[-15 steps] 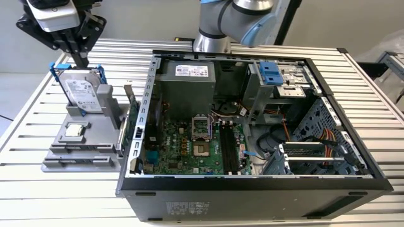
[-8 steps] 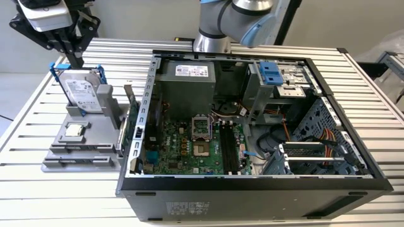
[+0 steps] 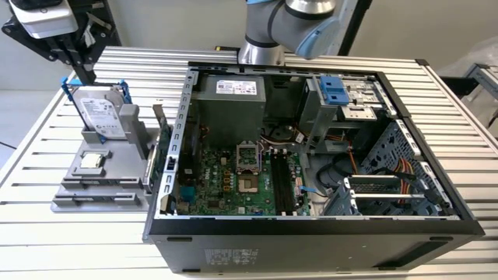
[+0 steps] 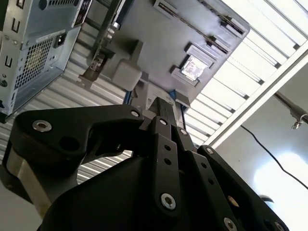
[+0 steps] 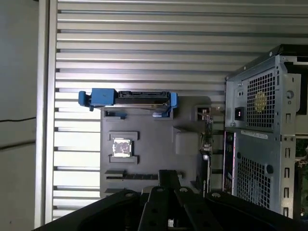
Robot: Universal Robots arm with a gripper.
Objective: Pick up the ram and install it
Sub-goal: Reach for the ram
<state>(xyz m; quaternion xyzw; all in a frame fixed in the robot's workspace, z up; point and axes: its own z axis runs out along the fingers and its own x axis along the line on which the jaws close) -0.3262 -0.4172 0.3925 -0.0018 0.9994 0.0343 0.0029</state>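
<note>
ram (image 3: 156, 166): thin, narrow dark stick, seen nearly edge-on. It stands on its long edge in a slot of the grey holder (image 3: 93, 181), at the holder's near end in the exterior view. Long axis runs left-to-right. It sits to the left of the computer case (image 3: 311, 239). The first wrist view shows it as a slim strip (image 5: 208, 159) in that same slot. Not installed.

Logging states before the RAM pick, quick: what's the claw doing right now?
Claw: closed, holding nothing, above the grey parts holder.
</note>
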